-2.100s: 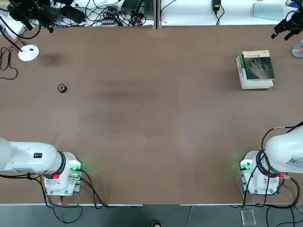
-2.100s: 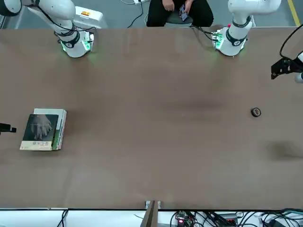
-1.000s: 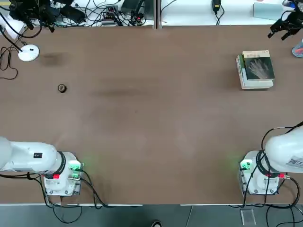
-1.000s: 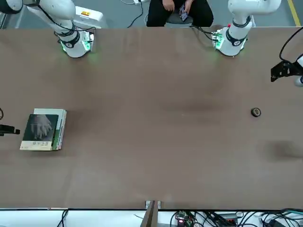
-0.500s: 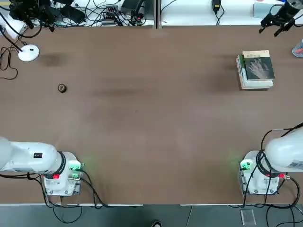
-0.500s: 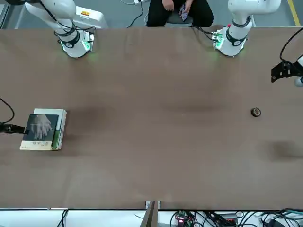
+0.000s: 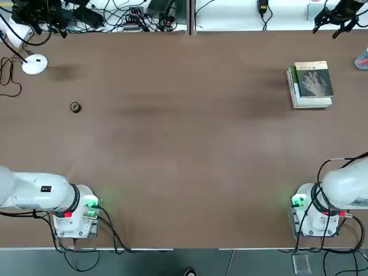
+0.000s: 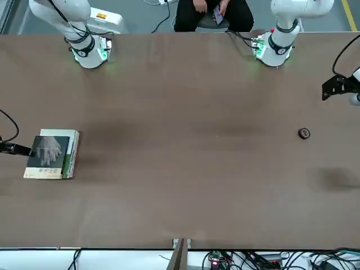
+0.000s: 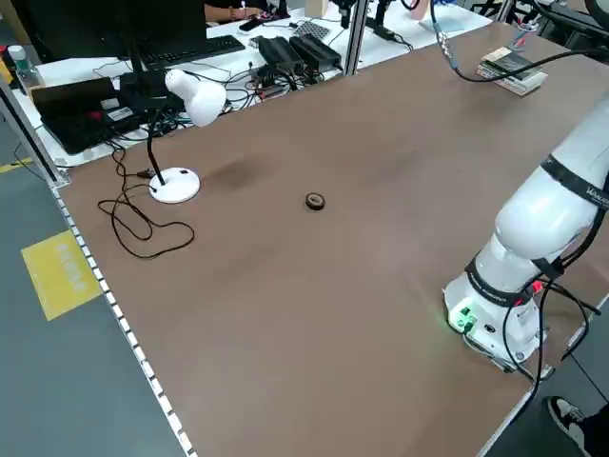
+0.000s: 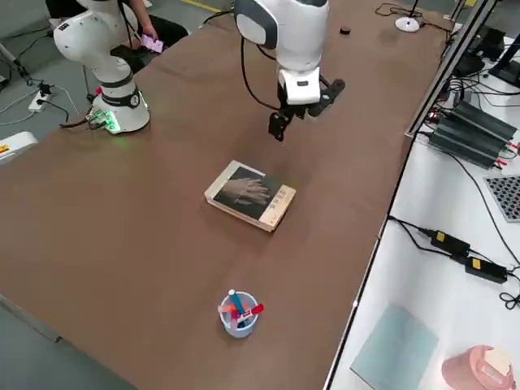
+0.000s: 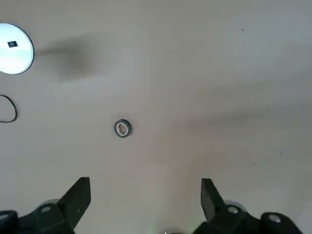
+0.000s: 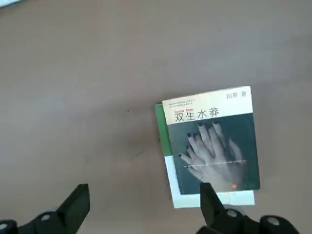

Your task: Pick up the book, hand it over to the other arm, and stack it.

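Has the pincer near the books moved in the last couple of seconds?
Yes. In the top view the right pincer has slid left along the table's far edge and away from the robot, while the book has stayed put on the green-and-white book.

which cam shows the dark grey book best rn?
Right wrist view: the book fills much of the picture, its title band and pale hand image crisp, lying on the green-and-white book. Right side view shows the stack at an angle; top and front views show it small near the table's edge; left side view, tiny.
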Controlling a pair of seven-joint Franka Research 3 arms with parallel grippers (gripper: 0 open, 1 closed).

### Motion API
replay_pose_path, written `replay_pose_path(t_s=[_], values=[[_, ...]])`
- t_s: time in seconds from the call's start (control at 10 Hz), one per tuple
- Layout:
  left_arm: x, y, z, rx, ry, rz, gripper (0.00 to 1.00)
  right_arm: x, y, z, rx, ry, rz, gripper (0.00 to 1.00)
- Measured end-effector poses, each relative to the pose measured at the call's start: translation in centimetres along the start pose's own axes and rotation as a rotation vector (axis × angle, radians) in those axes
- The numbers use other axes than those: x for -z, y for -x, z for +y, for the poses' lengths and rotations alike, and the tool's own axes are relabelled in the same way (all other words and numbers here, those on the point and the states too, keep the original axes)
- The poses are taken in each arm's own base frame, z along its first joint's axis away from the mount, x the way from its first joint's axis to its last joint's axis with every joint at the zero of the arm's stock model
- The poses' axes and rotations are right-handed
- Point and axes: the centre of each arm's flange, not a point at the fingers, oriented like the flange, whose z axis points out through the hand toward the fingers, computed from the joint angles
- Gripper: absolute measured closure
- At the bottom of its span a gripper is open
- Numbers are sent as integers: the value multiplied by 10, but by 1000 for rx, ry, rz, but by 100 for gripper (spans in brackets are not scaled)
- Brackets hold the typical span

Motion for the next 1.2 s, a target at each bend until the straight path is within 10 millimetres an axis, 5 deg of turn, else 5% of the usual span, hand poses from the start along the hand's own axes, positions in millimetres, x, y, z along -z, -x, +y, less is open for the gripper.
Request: replay_pose_path(t_s=[0.7, 1.2], values=[[0, 0, 0, 0, 0, 1, 0, 68, 42, -13, 29, 88, 16, 0], [0, 0, 0, -7, 0, 1, 0, 94, 65, -7, 91, 104, -8, 0]])
